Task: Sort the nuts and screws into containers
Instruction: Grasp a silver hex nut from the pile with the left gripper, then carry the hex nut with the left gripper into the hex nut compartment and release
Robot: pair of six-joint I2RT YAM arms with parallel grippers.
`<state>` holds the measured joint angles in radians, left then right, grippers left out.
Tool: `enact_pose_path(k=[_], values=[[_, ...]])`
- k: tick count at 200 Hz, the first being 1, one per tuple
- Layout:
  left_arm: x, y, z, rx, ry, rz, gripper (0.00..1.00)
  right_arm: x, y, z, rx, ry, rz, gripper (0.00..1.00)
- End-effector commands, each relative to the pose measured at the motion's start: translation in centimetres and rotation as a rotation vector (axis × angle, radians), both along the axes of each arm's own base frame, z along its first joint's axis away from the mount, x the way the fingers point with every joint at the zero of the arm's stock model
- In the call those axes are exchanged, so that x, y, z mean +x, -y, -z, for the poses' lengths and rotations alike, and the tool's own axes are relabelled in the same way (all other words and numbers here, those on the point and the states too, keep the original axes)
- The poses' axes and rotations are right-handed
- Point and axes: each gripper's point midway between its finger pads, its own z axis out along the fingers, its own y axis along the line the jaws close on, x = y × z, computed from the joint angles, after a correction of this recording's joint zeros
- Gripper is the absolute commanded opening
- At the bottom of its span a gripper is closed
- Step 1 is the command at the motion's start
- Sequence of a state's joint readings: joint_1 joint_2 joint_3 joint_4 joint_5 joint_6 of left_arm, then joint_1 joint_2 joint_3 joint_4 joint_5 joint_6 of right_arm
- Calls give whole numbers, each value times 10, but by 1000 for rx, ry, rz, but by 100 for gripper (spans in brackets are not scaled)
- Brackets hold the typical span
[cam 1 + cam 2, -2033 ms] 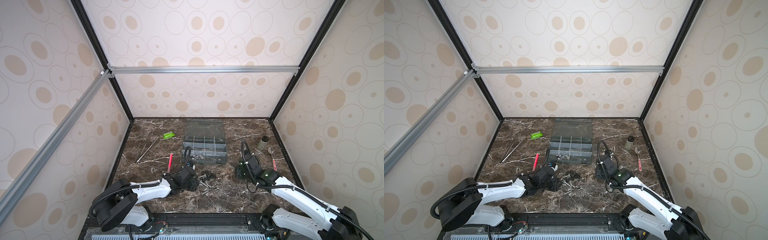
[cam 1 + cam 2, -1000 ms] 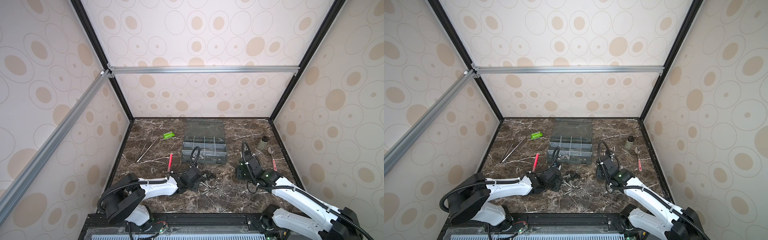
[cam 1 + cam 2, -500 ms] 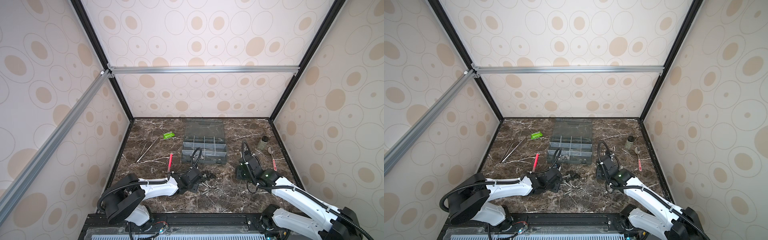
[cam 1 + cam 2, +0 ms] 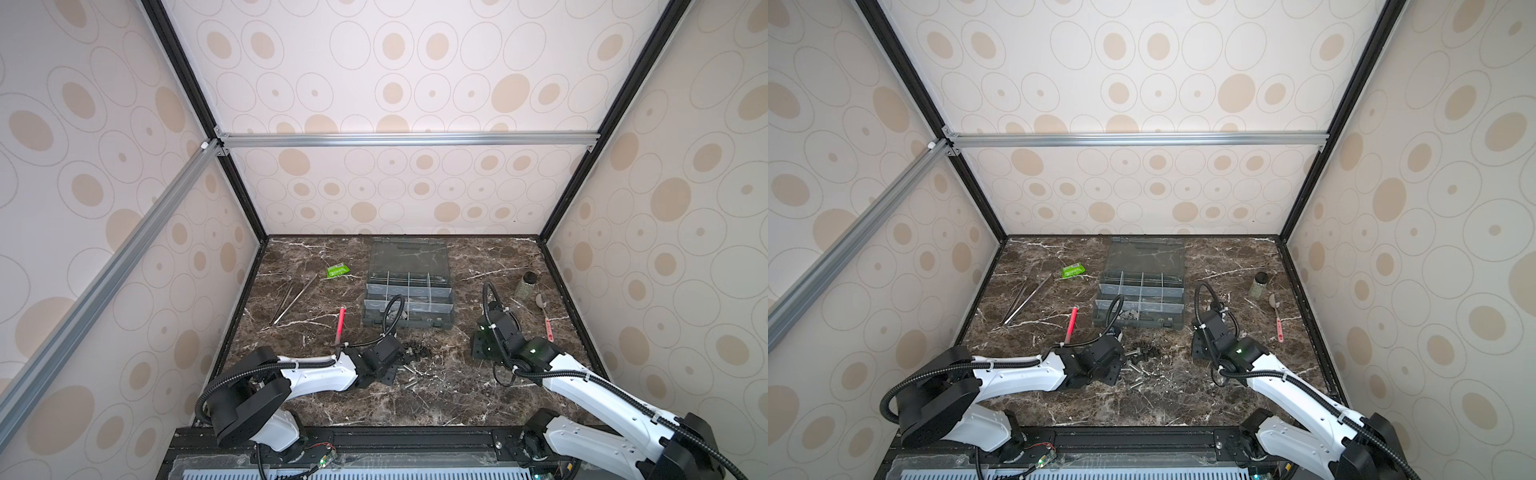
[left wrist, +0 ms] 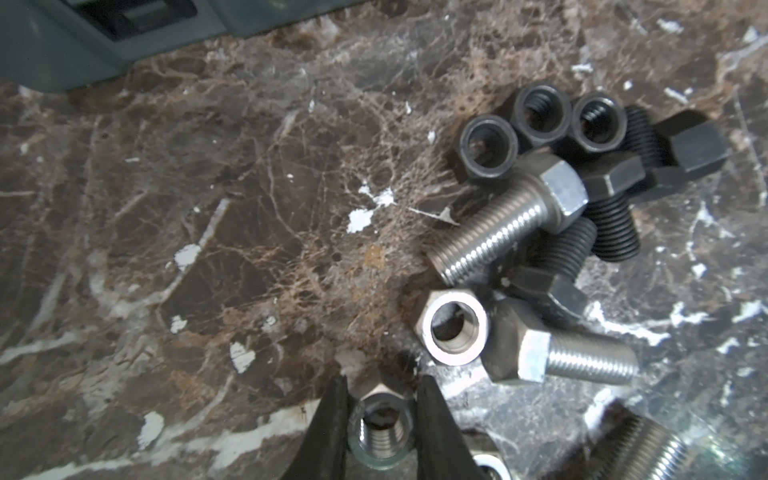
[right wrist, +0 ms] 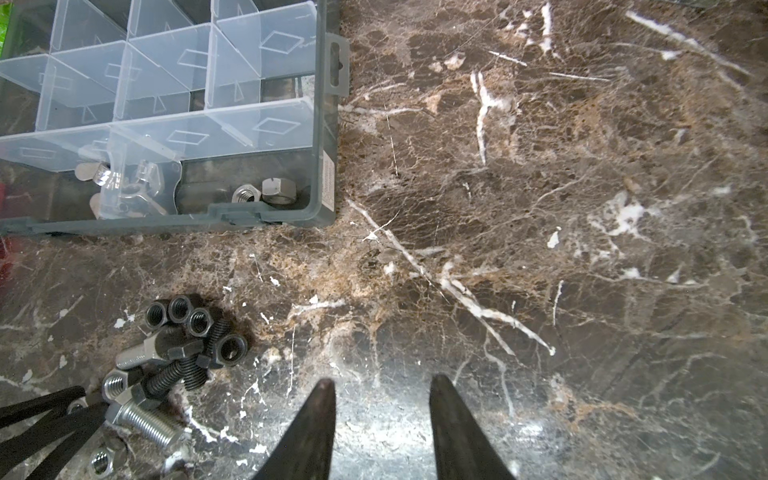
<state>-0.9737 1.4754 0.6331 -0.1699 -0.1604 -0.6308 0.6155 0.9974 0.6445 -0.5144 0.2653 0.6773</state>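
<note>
Left gripper [image 5: 382,377] has closed on a silver nut [image 5: 381,428], arm stretched low.

arms [image 4: 316,376] white, joints [image 4: 249,399] black | cables [image 4: 390,307] black ribbed | left tool [image 5: 382,380] black-fingered

Dark brown marble tabletop [image 4: 457,399], veined white and tan, sits beneath cream walls [image 4: 395,83] printed with beige ovals and thin grey rings. A grey translucent organiser box [image 4: 415,326] carries clear dividers [image 6: 232,54]. In the heap, black nuts [image 5: 540,110] and black screws [image 5: 615,232] mix with bright silver screws [image 5: 507,224] and a silver nut [image 5: 382,432]. Nearby are a red stick [image 4: 340,326] and a green packet [image 4: 337,271]. The black-capped jar [image 4: 525,286] looks greenish-grey inside.
</note>
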Motion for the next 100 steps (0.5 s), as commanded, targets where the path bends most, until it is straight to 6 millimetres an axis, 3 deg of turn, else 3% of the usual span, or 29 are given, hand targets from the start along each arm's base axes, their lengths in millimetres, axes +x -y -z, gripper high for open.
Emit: enact_pose_path(k=[1,40,71,100], values=[[2,5,-16,9,28,26,20,-5,7,5,-13,-15,25,41],[27,20,-52,-22,129,38,20,-8,10,5,-3,-7,39,41],[63,45,-85,-69,212,47,20,-11,12,5,8,1,45,41],[96,69,-103,-94,255,56,20,-14,16,2,-2,-2,48,41]])
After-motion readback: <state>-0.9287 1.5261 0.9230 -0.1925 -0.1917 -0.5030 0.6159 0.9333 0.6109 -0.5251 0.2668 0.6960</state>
